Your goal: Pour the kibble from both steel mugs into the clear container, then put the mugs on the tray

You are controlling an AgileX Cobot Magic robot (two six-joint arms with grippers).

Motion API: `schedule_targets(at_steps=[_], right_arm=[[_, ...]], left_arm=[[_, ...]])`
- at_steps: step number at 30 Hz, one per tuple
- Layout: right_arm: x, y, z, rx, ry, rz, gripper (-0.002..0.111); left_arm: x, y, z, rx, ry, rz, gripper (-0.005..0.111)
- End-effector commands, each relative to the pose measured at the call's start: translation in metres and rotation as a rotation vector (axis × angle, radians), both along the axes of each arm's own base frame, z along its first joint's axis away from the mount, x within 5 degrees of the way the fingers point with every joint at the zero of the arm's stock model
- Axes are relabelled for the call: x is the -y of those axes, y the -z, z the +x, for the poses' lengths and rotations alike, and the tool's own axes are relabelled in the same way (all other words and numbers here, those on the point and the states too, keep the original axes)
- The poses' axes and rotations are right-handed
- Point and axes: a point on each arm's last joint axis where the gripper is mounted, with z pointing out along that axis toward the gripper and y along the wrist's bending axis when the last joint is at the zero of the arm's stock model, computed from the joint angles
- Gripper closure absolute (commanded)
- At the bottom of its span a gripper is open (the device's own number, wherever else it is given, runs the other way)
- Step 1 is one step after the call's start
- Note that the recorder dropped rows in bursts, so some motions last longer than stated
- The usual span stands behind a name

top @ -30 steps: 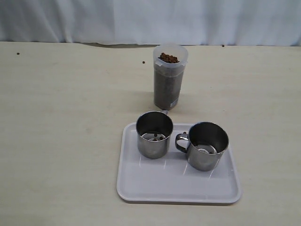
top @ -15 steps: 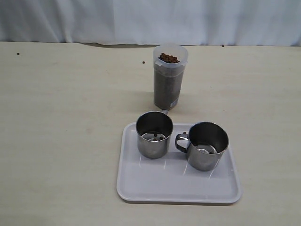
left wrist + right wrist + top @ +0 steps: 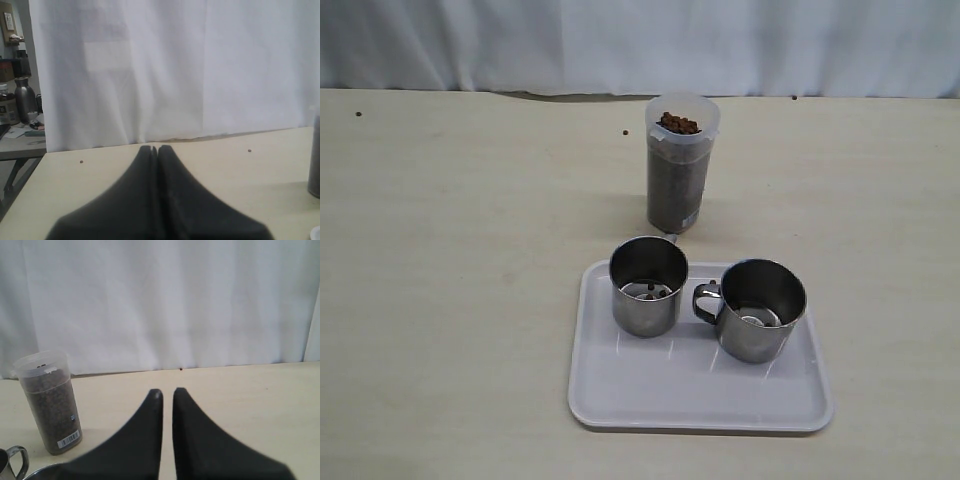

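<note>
The left fingers point(image 3: 145, 170), black and tapered, are pressed flat together with nothing between them; the right fingers point(image 3: 152, 412), of the same build, are closed to a thin slit and grip nothing; neither pair shows in the exterior view.

Close by the base of the right fingers, on the side toward the other arm, a steel loop handle and a curved rim edge into the picture; the exterior view shows two short shiny stainless-steel mugs standing upright, close together, on a flat white rectangular plastic tray point(image 3: 620, 400). The mug on the left arm's side point(image 3: 648, 305) has a few pellets on its bottom; the mug on the right arm's side point(image 3: 760, 335) turns its handle toward its neighbour.

Farther ahead of both pairs of fingers, between their lines and well apart from each, a tall narrow frosted clear plastic container point(image 3: 677, 200) stands upright on the pale table point(image 3: 450, 280), just past the tray's far rim; small round brown kibble point(image 3: 678, 123) fills it almost to the rim.

Beyond it a few stray pellets point(image 3: 623, 132) lie on the table; a white curtain point(image 3: 620, 40) hangs along the far edge.
</note>
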Motion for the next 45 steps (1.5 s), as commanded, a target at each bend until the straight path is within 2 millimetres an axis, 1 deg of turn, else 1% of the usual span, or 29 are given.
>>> schedule_targets(at_steps=[1, 29, 34, 45], right_arm=[[0.0004, 0.0008, -0.0001, 0.004, 0.007, 0.001, 0.103], [0.0004, 0.0008, -0.0001, 0.004, 0.007, 0.001, 0.103], [0.0004, 0.0008, -0.0001, 0.004, 0.007, 0.001, 0.103], [0.0004, 0.0008, -0.0001, 0.004, 0.007, 0.001, 0.103]], left_arm=[[0.0000, -0.0002, -0.0001, 0.012, 0.000, -0.006, 0.107], [0.0000, 0.0000, -0.0001, 0.011, 0.000, -0.004, 0.107], [-0.0047, 0.0010, 0.0003, 0.000, -0.084, 0.004, 0.107], [-0.0047, 0.0010, 0.0003, 0.000, -0.084, 0.004, 0.107]])
